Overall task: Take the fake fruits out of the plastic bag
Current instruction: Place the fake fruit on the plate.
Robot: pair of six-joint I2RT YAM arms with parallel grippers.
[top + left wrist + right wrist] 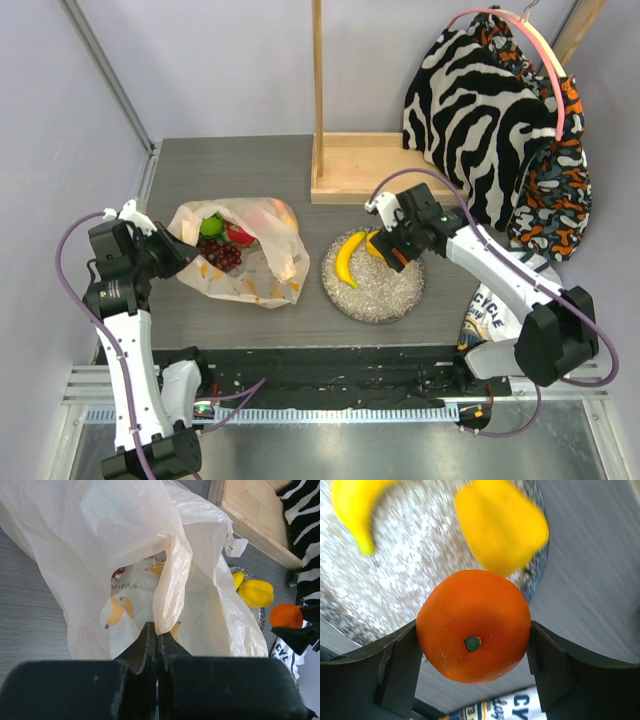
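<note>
The plastic bag lies on the table's left half, its mouth open. Inside it I see a green apple, a red fruit and a dark grape bunch. My left gripper is shut on a fold of the bag's rim. A banana and a yellow pepper rest on the speckled plate. My right gripper is shut on an orange, held just above the plate's right rim, beside the pepper.
A wooden stand with an upright post sits behind the plate. Zebra-striped cloth hangs at the back right. A printed white packet lies by the right arm's base. Metal frame rails run along the left side.
</note>
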